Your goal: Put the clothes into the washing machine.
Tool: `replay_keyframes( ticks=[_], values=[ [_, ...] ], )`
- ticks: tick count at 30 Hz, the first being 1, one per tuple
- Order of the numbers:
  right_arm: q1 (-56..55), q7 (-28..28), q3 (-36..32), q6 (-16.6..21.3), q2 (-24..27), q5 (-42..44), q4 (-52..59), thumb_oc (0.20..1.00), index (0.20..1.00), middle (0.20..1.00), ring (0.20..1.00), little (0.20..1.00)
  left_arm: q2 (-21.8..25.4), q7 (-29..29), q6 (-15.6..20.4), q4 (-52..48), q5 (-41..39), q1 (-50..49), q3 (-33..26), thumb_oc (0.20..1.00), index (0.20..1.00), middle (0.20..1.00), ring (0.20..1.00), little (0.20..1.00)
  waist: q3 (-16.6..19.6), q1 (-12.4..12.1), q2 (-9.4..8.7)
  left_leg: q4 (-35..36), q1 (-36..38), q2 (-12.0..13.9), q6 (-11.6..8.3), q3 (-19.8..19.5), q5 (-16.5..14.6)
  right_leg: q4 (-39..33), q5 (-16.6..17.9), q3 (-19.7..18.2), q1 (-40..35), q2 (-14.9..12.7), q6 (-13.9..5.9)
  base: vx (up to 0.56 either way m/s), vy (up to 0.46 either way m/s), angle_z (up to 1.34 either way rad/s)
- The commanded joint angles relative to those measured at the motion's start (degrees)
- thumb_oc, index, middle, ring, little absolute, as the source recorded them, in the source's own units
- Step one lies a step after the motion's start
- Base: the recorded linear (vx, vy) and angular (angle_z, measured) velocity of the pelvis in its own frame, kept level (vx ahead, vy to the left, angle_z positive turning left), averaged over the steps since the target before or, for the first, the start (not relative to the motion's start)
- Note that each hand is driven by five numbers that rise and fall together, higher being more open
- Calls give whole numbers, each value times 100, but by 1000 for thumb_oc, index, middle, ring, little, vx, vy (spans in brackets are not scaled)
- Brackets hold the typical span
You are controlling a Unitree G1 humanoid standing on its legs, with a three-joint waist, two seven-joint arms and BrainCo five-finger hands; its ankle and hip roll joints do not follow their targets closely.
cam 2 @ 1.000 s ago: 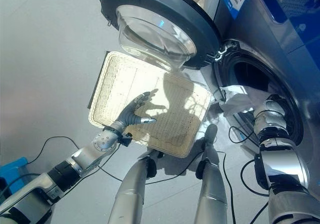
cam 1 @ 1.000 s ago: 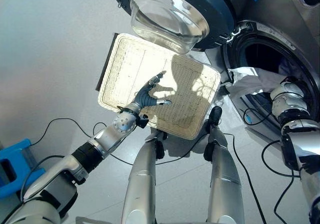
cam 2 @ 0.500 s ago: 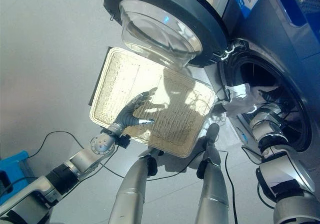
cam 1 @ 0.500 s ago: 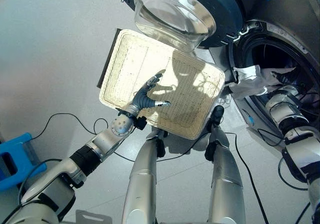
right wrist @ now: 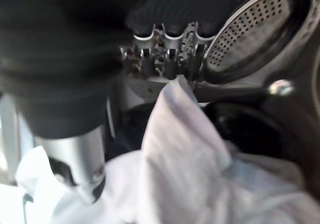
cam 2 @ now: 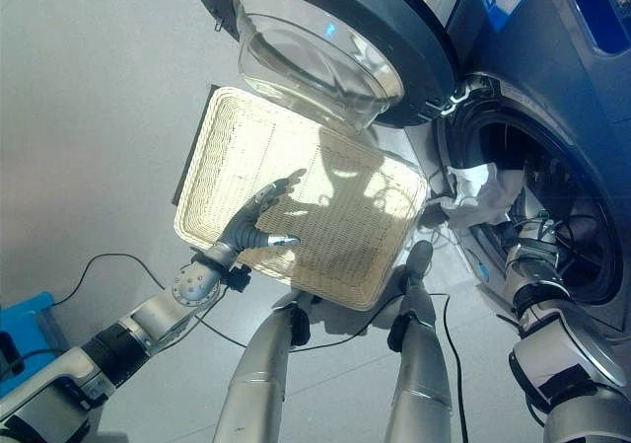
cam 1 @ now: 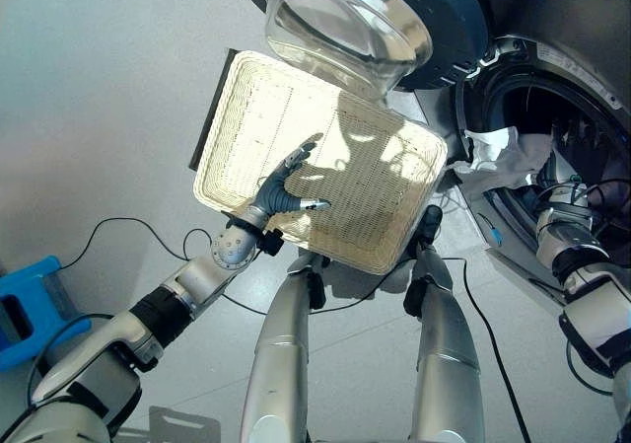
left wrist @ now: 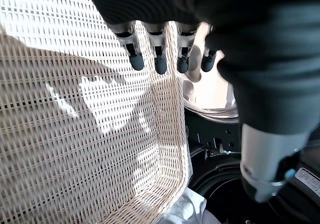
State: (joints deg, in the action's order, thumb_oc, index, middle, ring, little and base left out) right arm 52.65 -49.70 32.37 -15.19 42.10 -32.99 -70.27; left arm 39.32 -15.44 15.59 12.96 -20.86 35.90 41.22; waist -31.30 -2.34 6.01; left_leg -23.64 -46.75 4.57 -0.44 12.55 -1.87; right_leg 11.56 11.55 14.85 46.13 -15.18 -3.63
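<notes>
White clothes (cam 1: 498, 157) are lying bunched in the mouth of the washing machine (cam 2: 552, 196), spilling over the lower rim of its drum opening, beside the open round glass door (cam 1: 345, 19). I am reaching my right hand (right wrist: 170, 59) into that opening; its fingertips are touching a raised fold of the cloth, but they are not pinching it. My left hand (cam 1: 286, 188) is hovering with fingers relaxed and spread over the wicker basket (cam 1: 256, 117), which is raised above the floor (cam 1: 89, 98) just beside the machine.
</notes>
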Motion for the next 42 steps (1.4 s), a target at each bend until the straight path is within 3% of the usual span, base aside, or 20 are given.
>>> replay_keyframes(
  ticks=[1,4,5,13,17,24,27,35,42],
  values=[
    [142,106,137,-200,534,-326,8,1000,1000,1000,1000,1000,-122,-74,196,-316,308,-211,-231,1000,1000,1000,1000,1000,150,-41,314,715,319,-225,-261,307,67,865,-745,392,127,-26,-632,0,0,0],
    [217,345,226,-136,521,-592,33,1000,1000,1000,1000,1000,-150,-57,153,-330,327,-190,-246,1000,1000,1000,1000,1000,150,-51,318,697,284,-231,-267,299,72,875,-734,399,162,-42,-633,0,0,0],
    [289,664,373,-101,549,-841,33,1000,1000,1000,1000,1000,-153,-50,193,-301,324,-164,-250,1000,1000,1000,1000,1000,150,-59,324,690,243,-231,-279,300,88,854,-714,407,191,-61,-637,0,0,0],
    [540,1899,797,-22,491,-885,-78,1000,1000,1000,1000,1000,-164,-18,304,-308,274,-35,-295,1000,1000,1000,1000,1000,150,-105,394,697,45,-235,-316,291,165,833,-632,399,404,-131,-630,-3,-5,1],
    [562,2193,854,189,408,-892,-227,1000,1000,1000,1000,1000,-265,1,390,-386,389,-42,-328,1000,1000,1000,1000,1000,150,-134,474,654,-102,-260,-324,273,170,858,-589,375,577,-189,-629,-2,-2,1],
    [719,2506,915,192,317,-796,-300,1000,1000,1000,1000,1000,-415,-123,499,-465,403,70,-373,1000,1000,1000,1000,1000,150,-147,582,551,-353,-294,-332,305,154,901,-552,319,849,-270,-646,-2,3,2],
    [800,2810,898,40,291,-627,-332,1000,1000,1000,1000,1000,-513,-149,652,-508,259,69,-478,1000,1000,1000,1000,1000,150,-150,655,430,-529,-294,-332,333,108,1020,-577,265,1057,-326,-636,-12,27,6],
    [857,3288,751,-333,240,-190,-597,1000,1000,1000,1000,1000,-717,-158,578,-755,362,27,-638,1000,1000,1000,1000,1000,150,-196,780,189,-812,-282,-334,317,7,1286,-629,185,1410,-484,-622,0,1,2],
    [984,3700,716,-923,342,-1012,-759,1000,1000,1000,1000,1000,-742,-213,598,-965,358,-45,-741,1000,1000,1000,1000,1000,150,-235,845,42,-938,-228,-341,344,-49,1424,-657,190,1569,-606,-635,-1,-7,3]
  ],
)
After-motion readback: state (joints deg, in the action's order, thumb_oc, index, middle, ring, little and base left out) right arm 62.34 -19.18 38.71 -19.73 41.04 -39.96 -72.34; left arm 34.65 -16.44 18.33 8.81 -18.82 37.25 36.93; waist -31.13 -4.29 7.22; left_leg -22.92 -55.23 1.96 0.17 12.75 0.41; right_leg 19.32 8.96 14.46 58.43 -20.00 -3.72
